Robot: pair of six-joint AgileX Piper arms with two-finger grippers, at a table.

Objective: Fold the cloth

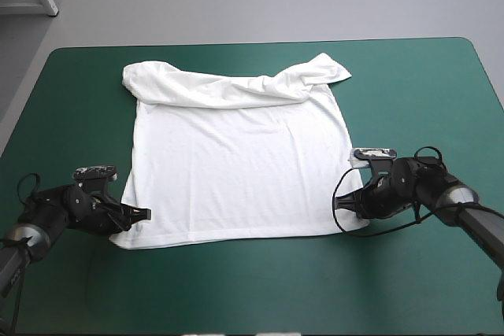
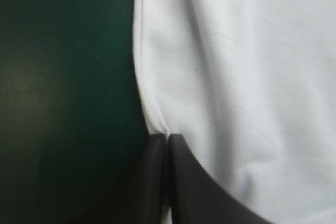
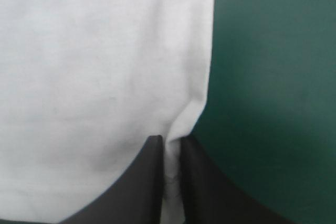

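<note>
T-shirt [image 1: 236,155] lies spread flat at mid-counter [image 1: 441,92] on the teal-green cover. Its far portion is bunched in a rolled fold toward the far edge. Left end effector [image 1: 143,214] grips the shirt's hem corner nearest the counter's near-left corner, black fingers [image 2: 149,182] nearly closed on fabric. Right end effector [image 1: 354,204] likewise pinches the opposite hem corner.

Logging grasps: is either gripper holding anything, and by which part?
Both pinch the white short-sleeved T-shirt: left gripper on its side edge by the near left corner, right gripper by the near right corner.
</note>
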